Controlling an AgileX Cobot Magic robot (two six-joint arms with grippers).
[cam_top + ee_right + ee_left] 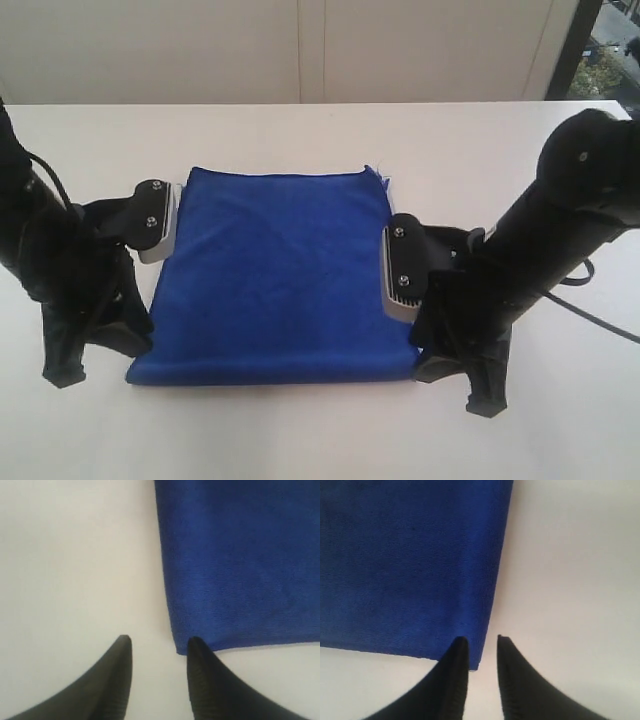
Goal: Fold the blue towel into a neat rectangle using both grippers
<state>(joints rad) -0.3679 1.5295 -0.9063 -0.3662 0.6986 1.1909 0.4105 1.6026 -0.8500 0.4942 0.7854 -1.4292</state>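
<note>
On the white table (pixel 300 440) the blue towel (pixel 275 280) lies flat in the middle. It is soft and light, and will hang limp when lifted. The left gripper (pixel 482 639) and right gripper (pixel 159 639) stand at its left and right edges, jaws apart and empty, each seemingly beside a corner; pinch the hem there.

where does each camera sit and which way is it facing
Exterior: off the arms, raised, looking down across the white table at the blue towel; both black arms show, left tool and right tool at its near corners.
Left wrist: on the left arm, looking down past its parted fingers at one towel corner.
Right wrist: on the right arm, same downward look, another corner.
Shared: all three show towel and table.
</note>
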